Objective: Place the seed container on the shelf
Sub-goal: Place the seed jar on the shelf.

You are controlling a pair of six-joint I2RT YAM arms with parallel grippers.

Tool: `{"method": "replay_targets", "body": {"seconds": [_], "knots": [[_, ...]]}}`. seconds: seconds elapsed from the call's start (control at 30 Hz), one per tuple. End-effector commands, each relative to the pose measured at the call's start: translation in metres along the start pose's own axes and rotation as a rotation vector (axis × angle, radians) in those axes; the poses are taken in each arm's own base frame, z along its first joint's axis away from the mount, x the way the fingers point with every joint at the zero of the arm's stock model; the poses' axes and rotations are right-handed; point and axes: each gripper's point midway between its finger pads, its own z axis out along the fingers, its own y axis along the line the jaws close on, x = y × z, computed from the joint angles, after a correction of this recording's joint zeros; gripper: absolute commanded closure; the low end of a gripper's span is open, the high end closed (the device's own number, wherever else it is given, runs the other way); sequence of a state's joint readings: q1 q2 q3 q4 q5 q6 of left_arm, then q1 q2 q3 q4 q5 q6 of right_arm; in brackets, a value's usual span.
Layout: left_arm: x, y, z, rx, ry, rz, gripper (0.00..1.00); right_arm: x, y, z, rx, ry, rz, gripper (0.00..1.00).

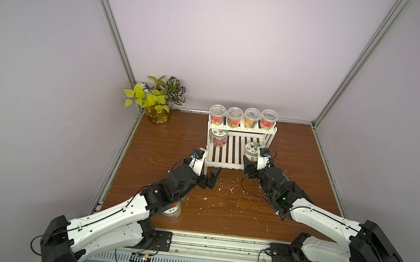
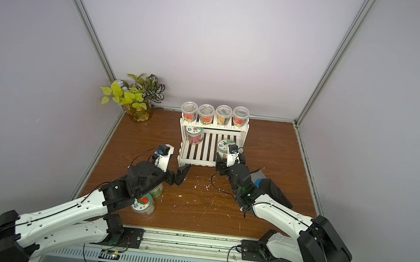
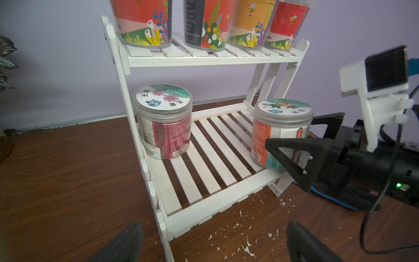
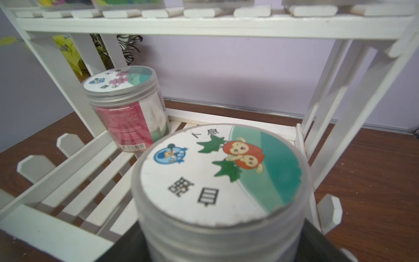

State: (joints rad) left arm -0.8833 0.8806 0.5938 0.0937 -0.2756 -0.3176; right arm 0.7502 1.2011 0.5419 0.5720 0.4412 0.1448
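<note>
White slats of the shelf (image 3: 217,199) already carry the seed container (image 3: 281,133): we see it upright on the lower tier, at the shelf's front right corner, its base down on the slats as far as the left wrist view shows. So we judge the placing all but done. What is left is for the right gripper (image 1: 250,163) to let go and back out past the shelf's front without dragging the container along. Its jaws stand one on each side of the container's body; whether they press it or stand just clear, we cannot tell. The left gripper (image 1: 210,178) hangs empty, jaws spread wide, just in front of the shelf's front left corner.

Only the left wrist view gives us the container from the side, with a black finger (image 3: 299,143) crossing its lower half. The right wrist view shows the lid (image 4: 222,174) from close by, with its orange cartoon figure and green leaves, and nothing of the base. Both top views show the four tubs (image 1: 243,118) on the shelf's upper tier and a pink jar (image 1: 218,138) at the lower tier's back left. In a top view, two more jars (image 2: 144,204) stand well in front of the shelf, half under the left arm
</note>
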Motion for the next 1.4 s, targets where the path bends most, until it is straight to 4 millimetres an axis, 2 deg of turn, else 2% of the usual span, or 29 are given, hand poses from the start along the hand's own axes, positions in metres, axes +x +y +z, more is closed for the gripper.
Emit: {"method": "replay_targets", "body": {"seconds": [0.0,0.57,0.8,0.93,1.23,1.37], "knots": [[-0.019,0.001,-0.001,-0.012,-0.042,-0.008,0.0,-0.031,-0.001,0.001,0.023,-0.065,0.048,0.15],[-0.02,0.001,-0.001,-0.012,-0.04,-0.013,0.0,-0.02,-0.001,0.009,0.007,0.017,0.044,0.13],[-0.02,0.001,0.001,-0.015,-0.035,0.002,0.0,-0.033,0.001,-0.001,-0.012,0.041,0.053,0.06],[-0.019,-0.002,0.005,-0.007,-0.018,0.021,0.0,-0.03,-0.001,-0.007,-0.013,0.104,0.048,0.03],[-0.015,-0.006,0.008,0.006,0.003,0.046,0.0,-0.024,0.0,-0.024,-0.034,0.21,0.122,0.06],[-0.015,-0.006,0.008,0.007,0.008,0.05,0.0,-0.014,0.005,-0.023,-0.04,0.277,0.159,0.13]]}}
